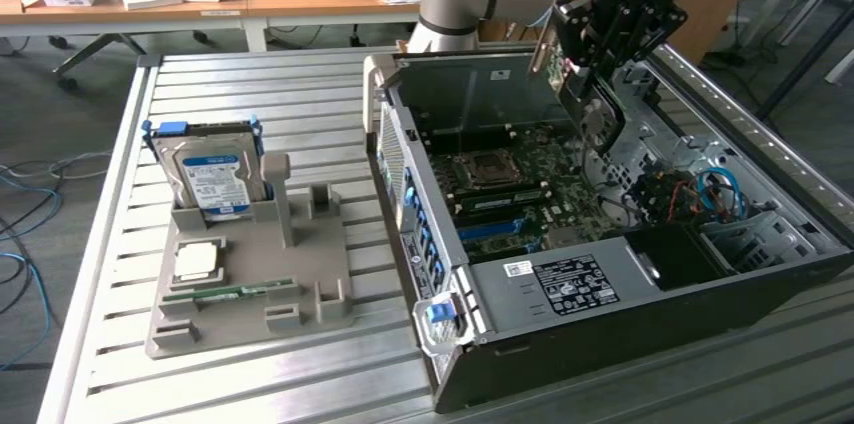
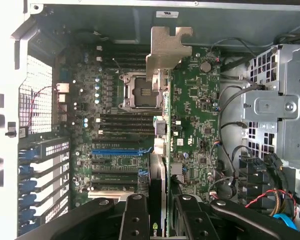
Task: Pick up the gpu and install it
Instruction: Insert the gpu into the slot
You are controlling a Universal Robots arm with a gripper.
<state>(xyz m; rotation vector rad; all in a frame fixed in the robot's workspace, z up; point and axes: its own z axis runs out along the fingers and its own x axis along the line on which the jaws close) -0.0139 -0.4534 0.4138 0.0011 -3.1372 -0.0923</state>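
Observation:
The gpu (image 2: 166, 65) is seen edge-on in the wrist view, a thin board with its silver bracket at the far end. It hangs over the motherboard (image 2: 195, 100), apart from it. My gripper (image 2: 162, 220) is shut on the card, with a black finger (image 2: 135, 215) on each side of its near end. In the exterior view my gripper (image 1: 603, 56) hovers above the back right of the open computer case (image 1: 601, 284), and the gpu (image 1: 591, 104) hangs below it inside the case opening.
A blue expansion slot (image 2: 120, 151) and dark slots lie beside the card's line. A metal drive cage (image 2: 280, 110) and loose cables (image 1: 707, 194) fill the case's right side. On the exterior view's left, a grey holder (image 1: 314, 289) carries a hard drive (image 1: 211, 169) and a memory stick (image 1: 240, 294).

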